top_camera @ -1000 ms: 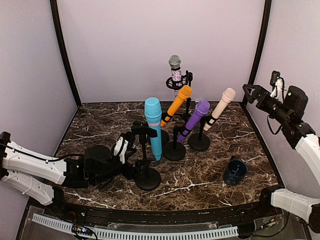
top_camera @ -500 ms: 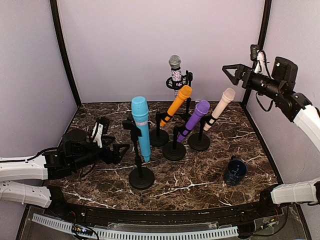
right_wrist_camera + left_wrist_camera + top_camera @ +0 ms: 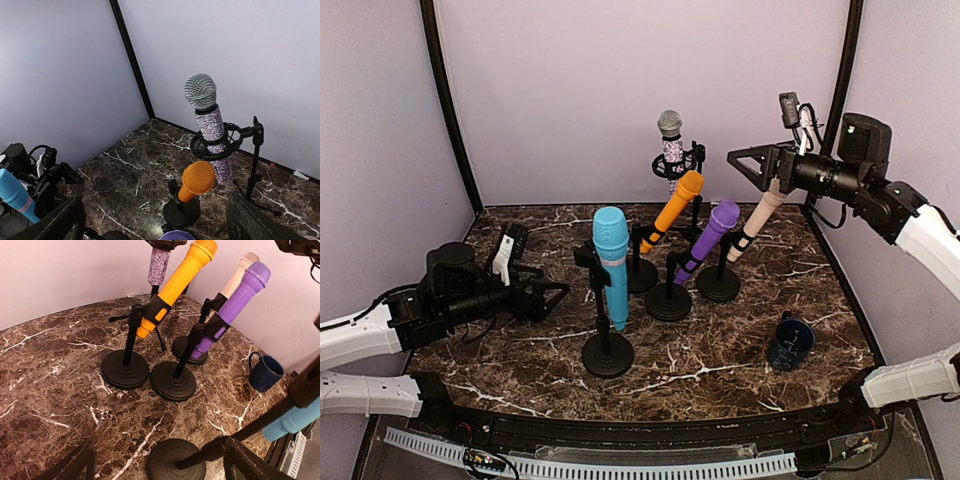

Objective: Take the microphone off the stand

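Observation:
Several microphones stand clipped in black stands. The blue microphone (image 3: 610,262) (image 3: 295,422) is nearest, on a round-based stand (image 3: 607,354) (image 3: 176,460). Behind it are the orange microphone (image 3: 672,210) (image 3: 198,179), purple microphone (image 3: 710,238) (image 3: 235,297), cream microphone (image 3: 758,222) and a glittery silver microphone (image 3: 670,150) (image 3: 209,117). My left gripper (image 3: 545,296) (image 3: 159,460) is open, low and left of the blue microphone's stand, apart from it. My right gripper (image 3: 748,166) (image 3: 152,220) is open, raised in front of the cream microphone's head, holding nothing.
A dark blue mug (image 3: 790,342) (image 3: 265,372) sits on the marble table at the front right. Pale walls close in the back and both sides. The glittery microphone's tripod stand (image 3: 255,150) stands at the back wall.
My left gripper has drawn back to the left from the blue microphone's stand, which now stands slightly further left. My right arm has swung left, to the cream microphone's head.

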`<state>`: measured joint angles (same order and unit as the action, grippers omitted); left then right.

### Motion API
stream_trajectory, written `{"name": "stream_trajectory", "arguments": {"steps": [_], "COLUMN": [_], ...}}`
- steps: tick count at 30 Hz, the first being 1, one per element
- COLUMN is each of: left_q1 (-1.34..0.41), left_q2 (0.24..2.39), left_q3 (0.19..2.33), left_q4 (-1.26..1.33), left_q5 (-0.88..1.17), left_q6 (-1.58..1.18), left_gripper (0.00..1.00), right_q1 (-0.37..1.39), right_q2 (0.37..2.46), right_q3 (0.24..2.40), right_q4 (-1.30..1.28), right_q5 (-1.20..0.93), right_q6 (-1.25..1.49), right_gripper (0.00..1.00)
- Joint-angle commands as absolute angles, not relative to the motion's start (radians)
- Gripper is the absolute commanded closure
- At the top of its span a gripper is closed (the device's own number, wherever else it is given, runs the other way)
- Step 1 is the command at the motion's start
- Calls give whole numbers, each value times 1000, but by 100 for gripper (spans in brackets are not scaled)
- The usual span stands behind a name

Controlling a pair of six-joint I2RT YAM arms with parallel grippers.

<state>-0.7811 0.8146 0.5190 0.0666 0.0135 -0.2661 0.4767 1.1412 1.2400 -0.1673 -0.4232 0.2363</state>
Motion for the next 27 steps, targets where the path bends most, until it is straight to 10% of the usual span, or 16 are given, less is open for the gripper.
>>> {"name": "stream_trajectory", "arguments": {"steps": [1, 27], "left_q1": [-767, -752], "left_q2": [841, 1040], "left_q3": [716, 1130], "left_q4": [-121, -245], "left_q5": [-83, 144], "left_q6": [-309, -367], "left_gripper": [9, 15], "right_q1": [563, 1038], "right_q2": [1155, 1380], "right_q3": [1256, 1337], "right_q4": [-147, 110], "right_q5": [-500, -432], "right_q6": [187, 194], "right_gripper": [1, 1]}}
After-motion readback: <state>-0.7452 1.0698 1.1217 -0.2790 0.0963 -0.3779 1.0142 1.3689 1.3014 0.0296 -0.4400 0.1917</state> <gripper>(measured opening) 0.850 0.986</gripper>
